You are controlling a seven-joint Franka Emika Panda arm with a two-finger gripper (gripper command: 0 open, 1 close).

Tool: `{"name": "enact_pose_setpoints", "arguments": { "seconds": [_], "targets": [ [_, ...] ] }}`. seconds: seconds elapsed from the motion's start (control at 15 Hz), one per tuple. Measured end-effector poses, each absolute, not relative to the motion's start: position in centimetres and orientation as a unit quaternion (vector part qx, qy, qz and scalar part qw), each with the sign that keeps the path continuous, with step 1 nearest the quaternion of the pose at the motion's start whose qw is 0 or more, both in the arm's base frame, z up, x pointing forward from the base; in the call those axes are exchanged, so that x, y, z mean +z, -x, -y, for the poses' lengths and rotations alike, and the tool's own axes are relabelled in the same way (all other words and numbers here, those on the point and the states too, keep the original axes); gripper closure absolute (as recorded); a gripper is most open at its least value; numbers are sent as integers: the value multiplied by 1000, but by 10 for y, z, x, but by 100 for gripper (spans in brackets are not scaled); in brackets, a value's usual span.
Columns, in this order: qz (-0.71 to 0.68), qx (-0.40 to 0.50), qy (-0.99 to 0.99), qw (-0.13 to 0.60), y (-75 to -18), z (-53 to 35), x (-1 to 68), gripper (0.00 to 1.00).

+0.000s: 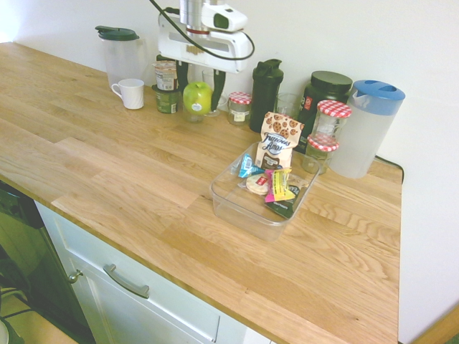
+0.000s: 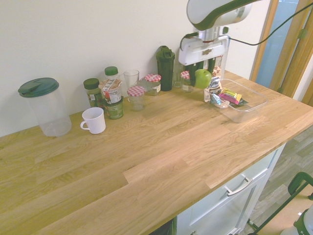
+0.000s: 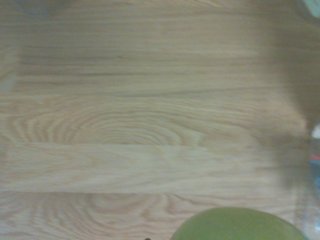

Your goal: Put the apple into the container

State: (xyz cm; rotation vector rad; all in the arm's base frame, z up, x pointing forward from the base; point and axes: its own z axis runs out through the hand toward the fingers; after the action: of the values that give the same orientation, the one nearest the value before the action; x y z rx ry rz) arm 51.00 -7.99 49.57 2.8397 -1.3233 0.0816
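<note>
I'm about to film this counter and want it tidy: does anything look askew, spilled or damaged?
Nothing looks spilled or damaged. The one oddity is the cookie bag, leaning tilted at the clear tub's back edge, above the other snacks.

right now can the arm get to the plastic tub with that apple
Probably yes: the end effector grips the apple above the counter, and the tub has no lid, though snacks inside may crowd the landing.
</note>
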Motion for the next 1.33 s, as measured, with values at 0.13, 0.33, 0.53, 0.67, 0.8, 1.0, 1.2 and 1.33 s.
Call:
{"name": "enact_pose_setpoints", "arguments": {
  "seconds": [0.13,0.33,0.53,0.67,0.8,1.0,1.2,1.33],
  "targets": [
    [445,23,-895,1,-487,117,488,100],
    [476,24,-879,-4,-463,173,477,100],
    [495,25,-869,-5,-450,215,470,100],
    [496,20,-868,-3,-451,219,454,100],
    [492,14,-871,0,-455,215,432,100],
    [490,9,-872,2,-459,212,406,100],
    [490,13,-872,1,-466,210,384,100],
    [490,7,-872,3,-469,209,375,0]
  ]
}}
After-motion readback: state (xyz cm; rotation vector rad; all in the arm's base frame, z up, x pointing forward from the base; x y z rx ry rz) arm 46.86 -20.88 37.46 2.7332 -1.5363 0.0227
